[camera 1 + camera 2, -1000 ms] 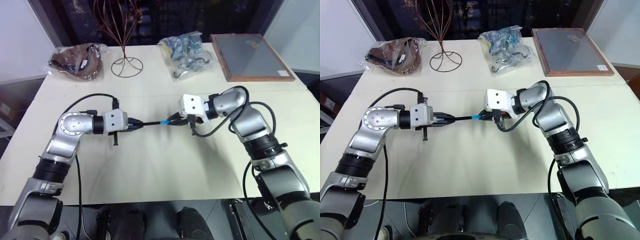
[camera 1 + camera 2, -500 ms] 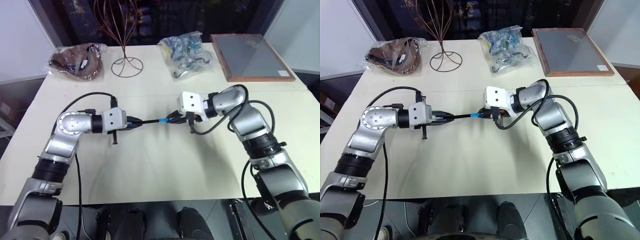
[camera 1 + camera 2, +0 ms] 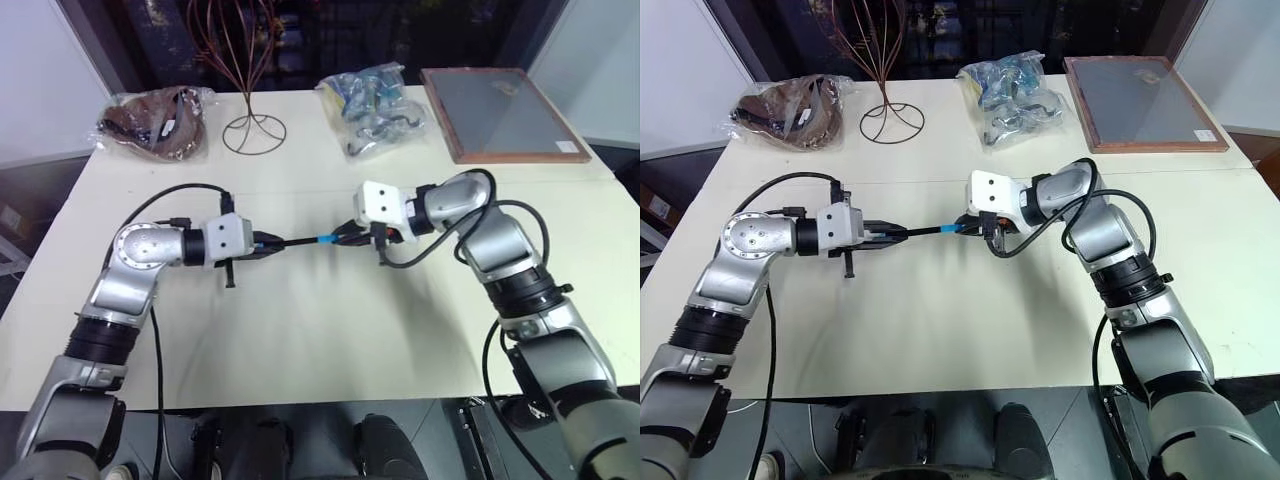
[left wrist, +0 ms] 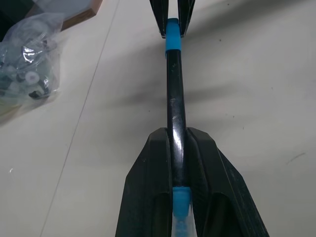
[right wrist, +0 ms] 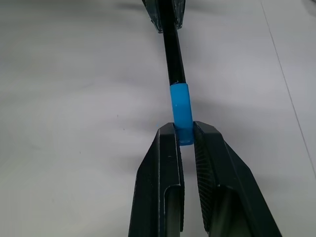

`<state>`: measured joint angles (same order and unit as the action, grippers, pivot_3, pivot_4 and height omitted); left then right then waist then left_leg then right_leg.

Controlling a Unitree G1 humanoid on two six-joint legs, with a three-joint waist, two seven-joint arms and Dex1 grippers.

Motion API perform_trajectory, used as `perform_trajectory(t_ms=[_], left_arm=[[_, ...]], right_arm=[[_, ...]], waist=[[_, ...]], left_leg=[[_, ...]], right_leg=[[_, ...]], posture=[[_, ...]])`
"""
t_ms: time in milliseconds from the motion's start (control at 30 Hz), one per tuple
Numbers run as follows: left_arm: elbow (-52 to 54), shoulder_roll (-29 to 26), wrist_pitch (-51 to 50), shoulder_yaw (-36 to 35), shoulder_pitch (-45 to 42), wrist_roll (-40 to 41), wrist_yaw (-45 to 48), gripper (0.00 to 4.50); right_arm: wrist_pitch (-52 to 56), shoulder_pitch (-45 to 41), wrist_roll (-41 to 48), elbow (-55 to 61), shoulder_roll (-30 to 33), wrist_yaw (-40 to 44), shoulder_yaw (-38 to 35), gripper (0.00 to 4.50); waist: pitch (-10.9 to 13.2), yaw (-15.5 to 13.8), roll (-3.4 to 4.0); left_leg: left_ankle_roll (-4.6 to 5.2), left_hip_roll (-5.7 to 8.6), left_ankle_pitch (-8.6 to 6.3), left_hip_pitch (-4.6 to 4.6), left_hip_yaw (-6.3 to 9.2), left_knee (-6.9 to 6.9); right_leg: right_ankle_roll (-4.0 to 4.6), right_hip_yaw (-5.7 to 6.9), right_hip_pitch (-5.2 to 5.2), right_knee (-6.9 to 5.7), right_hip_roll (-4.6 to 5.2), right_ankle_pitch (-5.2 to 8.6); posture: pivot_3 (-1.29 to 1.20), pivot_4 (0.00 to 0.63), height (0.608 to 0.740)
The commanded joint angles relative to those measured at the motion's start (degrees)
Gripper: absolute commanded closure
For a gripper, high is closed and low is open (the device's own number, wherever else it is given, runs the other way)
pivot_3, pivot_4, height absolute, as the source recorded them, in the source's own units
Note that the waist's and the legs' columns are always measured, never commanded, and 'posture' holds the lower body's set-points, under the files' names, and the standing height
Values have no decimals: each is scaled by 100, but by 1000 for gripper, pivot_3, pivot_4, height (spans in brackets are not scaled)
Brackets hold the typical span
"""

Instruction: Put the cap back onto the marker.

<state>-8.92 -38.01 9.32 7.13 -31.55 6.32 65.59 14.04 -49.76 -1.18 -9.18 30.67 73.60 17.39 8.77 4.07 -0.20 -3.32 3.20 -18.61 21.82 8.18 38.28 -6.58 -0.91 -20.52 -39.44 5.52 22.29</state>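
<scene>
Plainly unlabelled: marker (image 4: 175, 113) in left jaws, cap (image 5: 180, 112) in right jaws.

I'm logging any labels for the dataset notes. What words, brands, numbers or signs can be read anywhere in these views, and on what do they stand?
None can be read.
The marker and the cap show no print on the sides in view.
The clear bag of small parts and the bagged brown item may carry labels, but anything there is too small to read.
</scene>
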Motion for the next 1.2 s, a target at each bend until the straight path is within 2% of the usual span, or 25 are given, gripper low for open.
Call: perform_trajectory(t_ms=[33,533,1133,1167,1200], left_arm=[[135,38,13,34,-49,-11,-67,4500],[142,45,25,28,-48,-1,-79,4500],[251,-1,-7,13,76,0,-101,4500],[265,-6,-13,10,88,3,-106,4500],[279,-13,-16,6,102,5,-110,4500]], right_arm=[[-301,-146,150,234,-48,41,-7,4474],[75,-152,315,582,-310,18,23,4474],[-252,-159,230,187,126,144,-133,4474],[-258,-156,235,185,141,146,-133,3613],[-262,-154,231,181,159,143,-129,3243]], waist=[[0,0,0],[0,-2,0],[0,-3,0],[0,-3,0],[0,-1,0]], left_leg=[[0,0,0,0,0,0],[0,0,0,0,0,0],[0,0,0,0,0,0],[0,0,0,0,0,0],[0,0,0,0,0,0]], right_leg=[[0,0,0,0,0,0],[0,0,0,0,0,0],[0,0,0,0,0,0],[0,0,0,0,0,0],[0,0,0,0,0,0]], posture=[[0,150,740],[0,150,740],[0,150,740],[0,150,740],[0,150,740]])
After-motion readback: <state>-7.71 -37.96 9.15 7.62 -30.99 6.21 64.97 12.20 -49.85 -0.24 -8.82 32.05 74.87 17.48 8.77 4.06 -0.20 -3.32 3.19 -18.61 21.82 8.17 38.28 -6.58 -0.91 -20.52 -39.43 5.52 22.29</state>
